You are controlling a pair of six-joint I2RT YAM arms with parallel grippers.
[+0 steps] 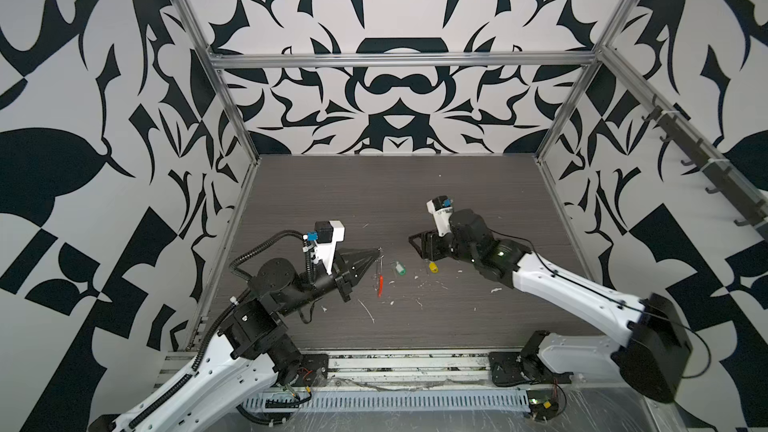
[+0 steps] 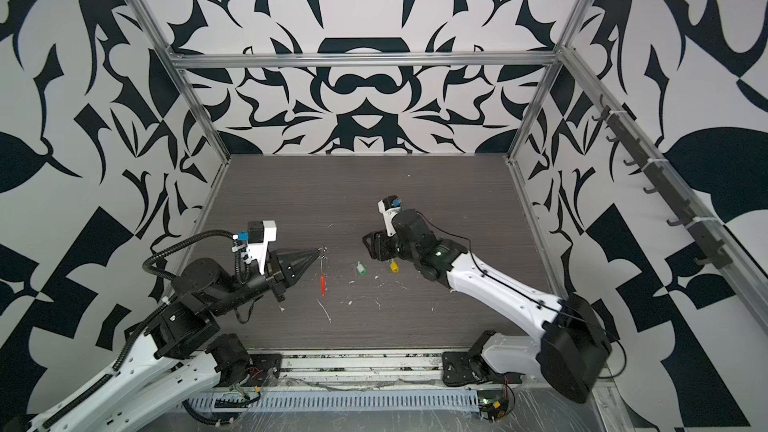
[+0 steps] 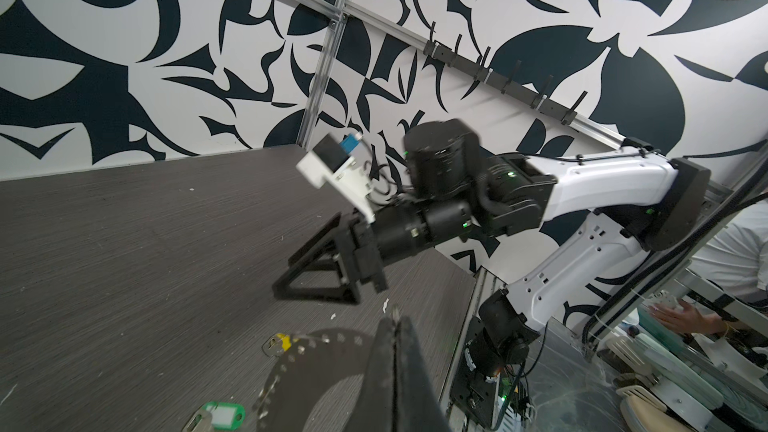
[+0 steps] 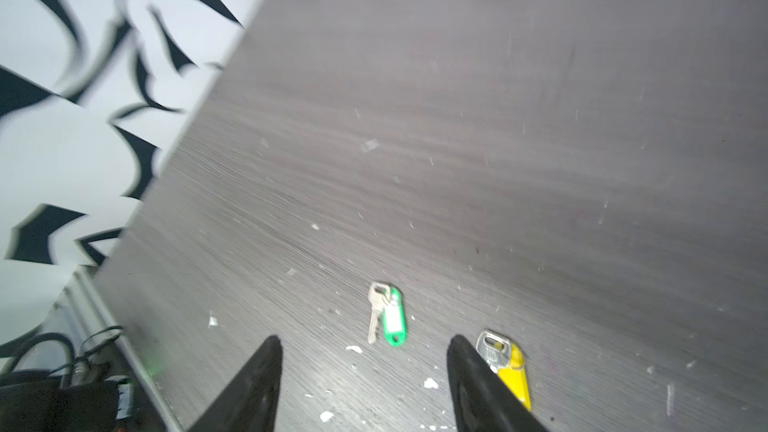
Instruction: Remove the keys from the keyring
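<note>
Both keys (image 1: 400, 268) lie loose, mid-frame
Our left gripper (image 1: 376, 252) pinches the keyring (image 1: 380, 282); our right gripper (image 4: 363, 342), wide and empty, moves fast, well above the keys.

The left gripper (image 2: 316, 252), jaws together, pinches the top of the keyring (image 2: 322, 282). The keyring hangs edge-on with its red sleeve lowest. The green key (image 2: 360, 269) and yellow key (image 2: 393, 266) lie apart on the table (image 2: 415, 201), free of the ring. The right gripper (image 2: 369, 248) moves fast, well above the keys.
</note>
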